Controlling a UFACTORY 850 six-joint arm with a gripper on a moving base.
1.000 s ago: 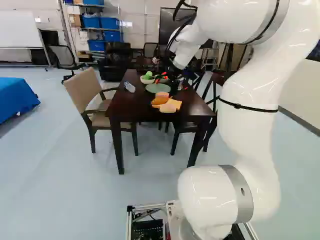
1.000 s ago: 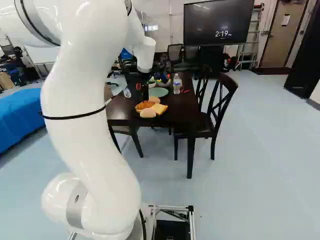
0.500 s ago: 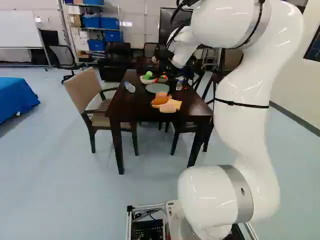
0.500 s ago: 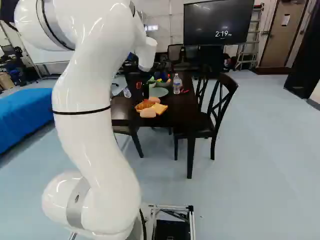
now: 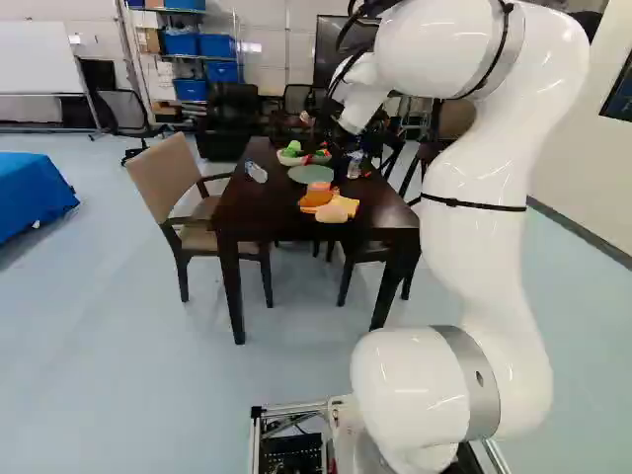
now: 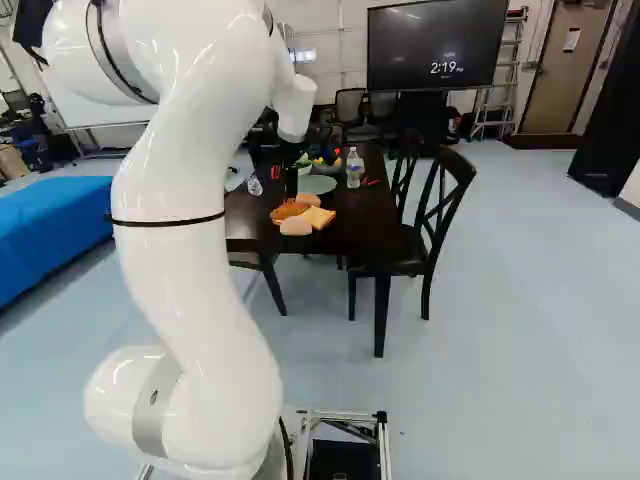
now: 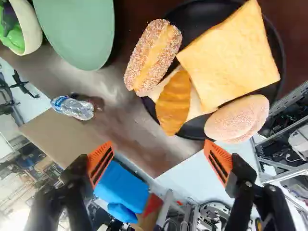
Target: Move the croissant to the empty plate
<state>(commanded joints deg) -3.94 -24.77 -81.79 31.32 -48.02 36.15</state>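
In the right base view my gripper (image 6: 291,172) hangs over the table by the bread plate. Seen from the wrist, the gripper (image 7: 158,155) is open with nothing between its orange pads. The croissant (image 7: 174,103) lies ahead of the fingers, on the near part of a black plate (image 7: 192,133), partly over a pale slice of bread. Around it on that plate are a seeded roll (image 7: 153,57), a square bread slice (image 7: 231,55) and a round bun (image 7: 237,119). An empty green plate (image 7: 79,29) lies beyond the seeded roll; it also shows in the left base view.
A clear bottle (image 7: 73,107) lies on the table (image 6: 345,222), and another bottle (image 6: 354,168) stands by the green plate. A bowl of toy vegetables (image 5: 292,155) is behind that plate. Chairs (image 6: 430,225) stand along the table's sides.
The arm's upper links have swung and lowered, and my gripper has shifted slightly over the table, its fingers still open. The base and the food have not moved.
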